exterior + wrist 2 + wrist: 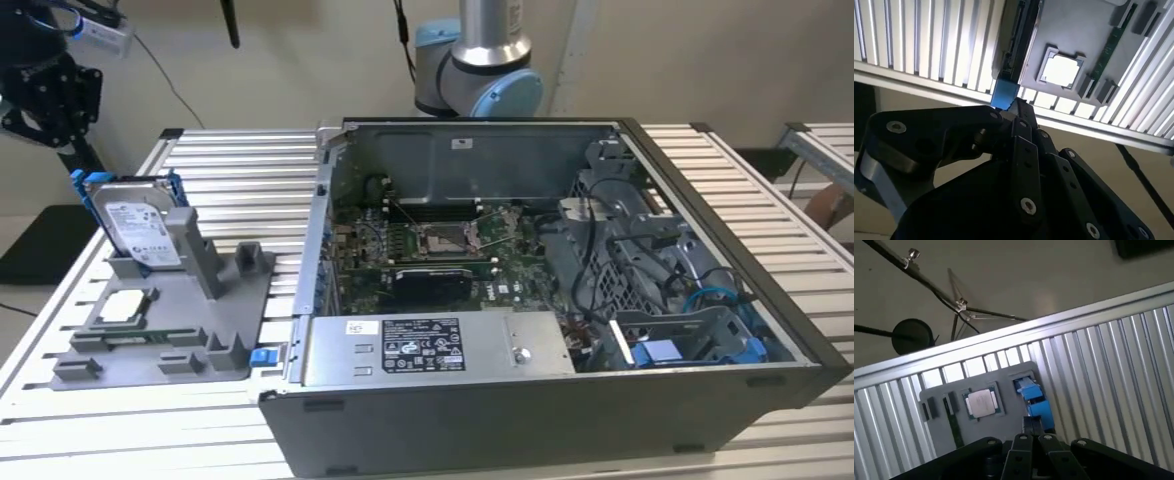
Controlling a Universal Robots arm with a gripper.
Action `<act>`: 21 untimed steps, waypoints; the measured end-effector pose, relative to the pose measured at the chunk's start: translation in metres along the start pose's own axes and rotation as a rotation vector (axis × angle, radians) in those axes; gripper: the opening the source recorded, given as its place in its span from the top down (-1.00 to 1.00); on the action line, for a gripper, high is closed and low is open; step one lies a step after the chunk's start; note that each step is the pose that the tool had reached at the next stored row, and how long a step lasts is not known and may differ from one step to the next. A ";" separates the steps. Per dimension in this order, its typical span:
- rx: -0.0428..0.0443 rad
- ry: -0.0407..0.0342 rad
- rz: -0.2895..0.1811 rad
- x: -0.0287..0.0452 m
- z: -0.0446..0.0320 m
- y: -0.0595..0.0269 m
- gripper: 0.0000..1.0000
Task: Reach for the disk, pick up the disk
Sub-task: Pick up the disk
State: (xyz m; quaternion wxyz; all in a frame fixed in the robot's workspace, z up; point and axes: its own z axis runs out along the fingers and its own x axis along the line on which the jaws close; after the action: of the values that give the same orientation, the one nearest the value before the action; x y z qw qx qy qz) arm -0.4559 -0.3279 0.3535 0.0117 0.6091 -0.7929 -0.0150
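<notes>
Where it stands upright, the disk (pixel 139 231) is silver, blue-framed.

On the tray's (pixel 200 335) far end the disk (pixel 138 225) stands, apparently leaning back; the chip (pixel 123 307) lies flat nearer its front. The computer case (pixel 534 430) sits just beside the tray, to the exterior view's right.

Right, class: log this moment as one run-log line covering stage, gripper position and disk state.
stage: reach | gripper: just above disk, near its blue bracket | disk: upright in grey holder, not lifted
</notes>
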 end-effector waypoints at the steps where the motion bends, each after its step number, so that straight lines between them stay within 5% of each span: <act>1: 0.0000 0.0007 -0.018 0.0000 0.0000 0.0000 1.00; 11: 0.0046 0.0067 -0.201 0.0000 0.0000 0.0000 1.00; 16: 0.0165 0.0080 -0.289 0.0000 0.0000 -0.0001 1.00; 20: 0.0179 0.0071 -0.293 0.0000 0.0001 0.0000 1.00; 21: 0.0178 0.0008 -0.294 0.0000 0.0001 0.0001 1.00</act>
State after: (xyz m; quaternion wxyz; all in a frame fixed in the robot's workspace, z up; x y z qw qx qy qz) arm -0.4560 -0.3278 0.3534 0.0043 0.7186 -0.6954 -0.0093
